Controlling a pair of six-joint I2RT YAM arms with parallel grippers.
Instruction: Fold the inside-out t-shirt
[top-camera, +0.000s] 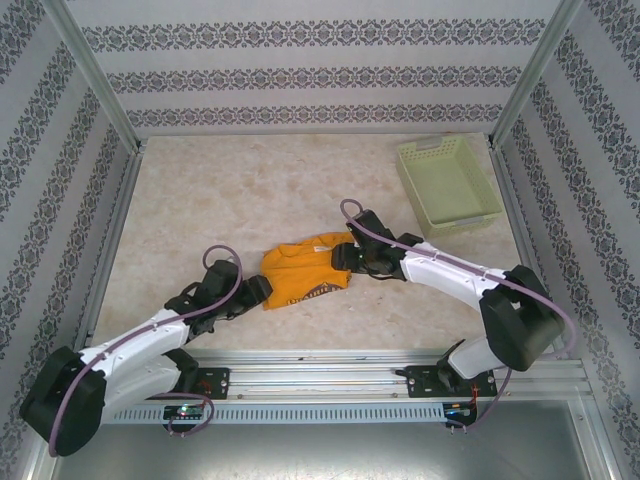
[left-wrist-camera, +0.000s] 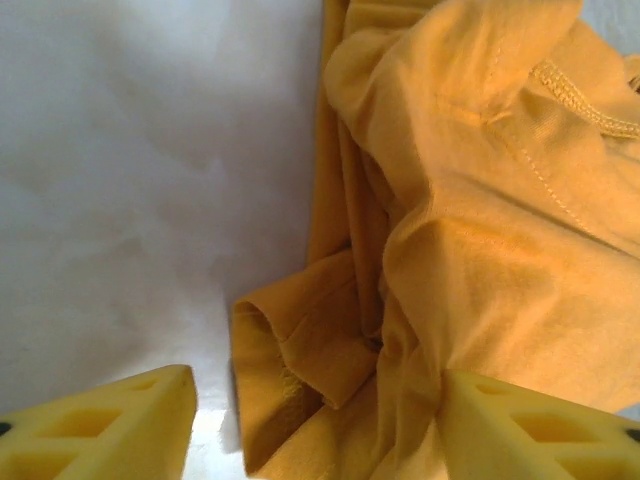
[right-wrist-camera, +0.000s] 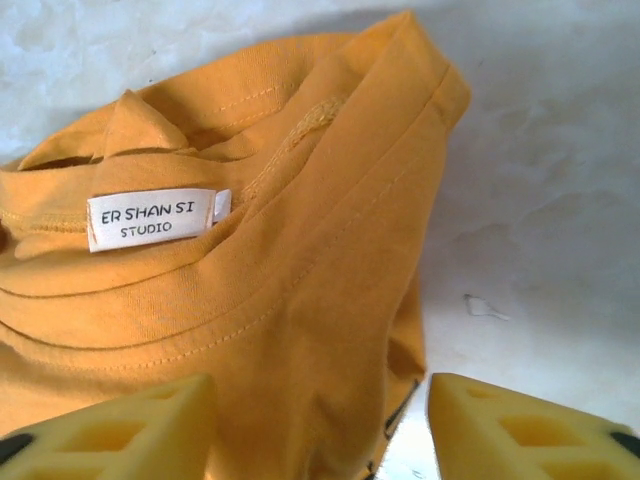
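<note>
The left hand (left-wrist-camera: 318, 440) is spread wide, its yellow fingers (left-wrist-camera: 110, 425) well apart. One finger is over bare counter (left-wrist-camera: 120, 180) and the other is against the cloth, with nothing clamped. The inside-out t-shirt (left-wrist-camera: 480, 230) lies crumpled just ahead of this hand and in the gap between its fingers. A rolled hem (left-wrist-camera: 290, 350) is nearest, and a stitched seam (left-wrist-camera: 580, 100) lies farther ahead. The right hand (right-wrist-camera: 315, 425) is also spread wide and grips nothing, with one finger over the cloth and the other over bare counter. Directly ahead of it the t-shirt is bunched in folds. A white label (right-wrist-camera: 150, 218) reading "ER SHAN SI STUDIO" sits ahead, toward the finger on the cloth side. Seen from above, the t-shirt is a heap between the two hands, one at each end of it, with dark print showing along one edge. A pale green basket (top-camera: 432, 150) stands well beyond the right hand, apart from the t-shirt.
</note>
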